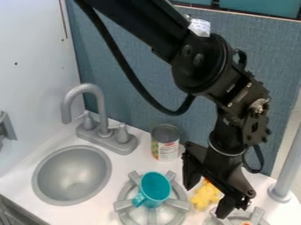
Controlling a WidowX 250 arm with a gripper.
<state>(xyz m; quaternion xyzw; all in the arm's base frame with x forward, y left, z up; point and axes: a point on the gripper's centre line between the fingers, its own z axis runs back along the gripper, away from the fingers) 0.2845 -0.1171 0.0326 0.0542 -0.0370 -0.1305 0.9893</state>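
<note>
The black gripper (204, 201) hangs at the lower right, open, its fingers spread to either side of a yellow toy (203, 195). That lumpy toy lies on the white counter, partly hidden by the gripper; whether they touch I cannot tell. Left of them, a teal cup (155, 186) sits on a grey stove burner (124, 205), its handle toward the lower left. Behind the cup, an upright tin can (165, 145) with a colourful label stands near the back wall.
A round grey sink (71, 175) is at the left, with a grey faucet (101, 113) behind it. A second burner (257, 215) is at the bottom right, holding a partly visible item. A grey post (286, 169) rises at the right edge.
</note>
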